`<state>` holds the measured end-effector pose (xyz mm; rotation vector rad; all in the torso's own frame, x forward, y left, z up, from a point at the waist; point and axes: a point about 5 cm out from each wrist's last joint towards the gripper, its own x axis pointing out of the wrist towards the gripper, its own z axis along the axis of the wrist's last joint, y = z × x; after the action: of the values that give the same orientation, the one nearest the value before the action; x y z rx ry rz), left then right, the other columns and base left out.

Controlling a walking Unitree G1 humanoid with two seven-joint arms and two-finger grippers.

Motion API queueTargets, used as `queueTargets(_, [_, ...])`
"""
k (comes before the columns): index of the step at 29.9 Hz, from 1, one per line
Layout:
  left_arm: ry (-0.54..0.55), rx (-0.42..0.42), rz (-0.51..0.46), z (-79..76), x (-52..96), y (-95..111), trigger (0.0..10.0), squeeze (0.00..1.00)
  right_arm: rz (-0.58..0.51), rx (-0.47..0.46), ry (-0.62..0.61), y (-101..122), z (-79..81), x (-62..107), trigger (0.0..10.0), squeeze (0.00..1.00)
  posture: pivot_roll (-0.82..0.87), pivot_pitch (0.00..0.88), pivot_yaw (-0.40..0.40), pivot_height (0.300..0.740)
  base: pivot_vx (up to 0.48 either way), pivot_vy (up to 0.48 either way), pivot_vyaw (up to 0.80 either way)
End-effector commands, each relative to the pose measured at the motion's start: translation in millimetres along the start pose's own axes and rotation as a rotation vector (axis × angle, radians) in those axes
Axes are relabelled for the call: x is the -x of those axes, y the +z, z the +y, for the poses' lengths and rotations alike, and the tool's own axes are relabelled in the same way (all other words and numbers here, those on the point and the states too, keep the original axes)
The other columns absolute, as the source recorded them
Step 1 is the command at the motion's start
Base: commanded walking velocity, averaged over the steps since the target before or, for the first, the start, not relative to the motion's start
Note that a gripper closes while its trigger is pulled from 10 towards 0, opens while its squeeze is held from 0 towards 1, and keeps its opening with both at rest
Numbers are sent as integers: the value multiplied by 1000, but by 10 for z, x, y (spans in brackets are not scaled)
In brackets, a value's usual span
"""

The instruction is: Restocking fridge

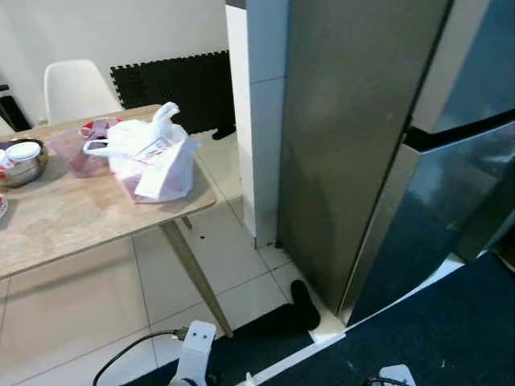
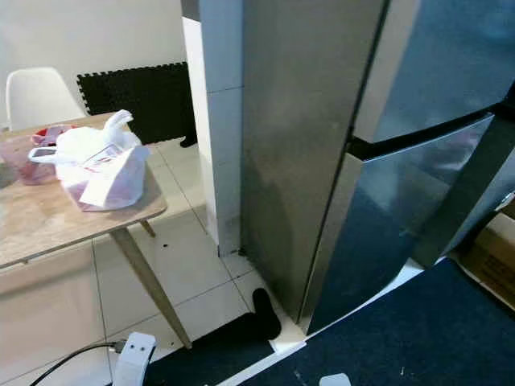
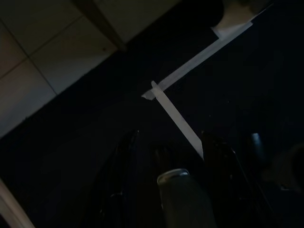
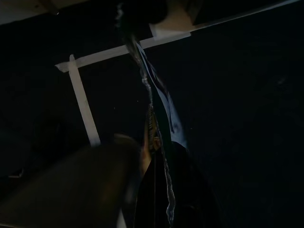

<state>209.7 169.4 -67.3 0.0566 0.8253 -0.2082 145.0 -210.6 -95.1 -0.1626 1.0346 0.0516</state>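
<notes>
We hold a thin, crinkled foil packet point(image 4: 156, 114) clamped between our right fingers point(image 4: 180, 185), while our left fingers point(image 3: 118, 180) hold a can-like object over the dark blue floor mat point(image 1: 451, 322). At frame right the tall grey steel fridge point(image 1: 354, 137) stands closed, and the white plastic grocery bag point(image 1: 153, 157) sits on the wooden tabletop point(image 1: 64, 217) at upper left. The floppy packet could slip if we reach for the door.

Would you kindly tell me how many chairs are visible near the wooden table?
1. A white moulded plastic chair stands behind the far side of the light wooden table, against the wall. Others may stand beyond the picture's left edge.
</notes>
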Motion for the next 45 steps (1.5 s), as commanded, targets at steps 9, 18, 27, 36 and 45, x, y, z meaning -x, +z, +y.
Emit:
queueTargets(9, [-26, 33, 4, -39, -11, 8, 10000, 0, -20, -4, -9, 15, -45, 7, 10000, 0, -88, 33, 46, 740, 0, -480, 0])
queueTargets(18, [-32, 58, 2, -51, -19, 24, 10000, 0, -23, -4, -11, 18, -57, 9, 10000, 0, -93, 32, 45, 740, 0, -480, 0])
queueTargets(27, [-53, 76, 15, -60, -20, 16, 10000, 0, -18, -4, -9, 1, -44, 10, 10000, 0, -91, 35, 42, 740, 0, 122, 0])
queueTargets(36, [-12, 58, 18, -10, -9, 2, 10000, 0, -15, -6, -6, -8, -14, 8, 10000, 0, -91, 36, 45, 740, 0, 320, 0])
queueTargets(45, [-5, -2, 4, 10, -7, 31, 10000, 0, 1, -8, -6, -40, 59, 3, 10000, 0, -89, 37, 45, 740, 0, 0, 0])
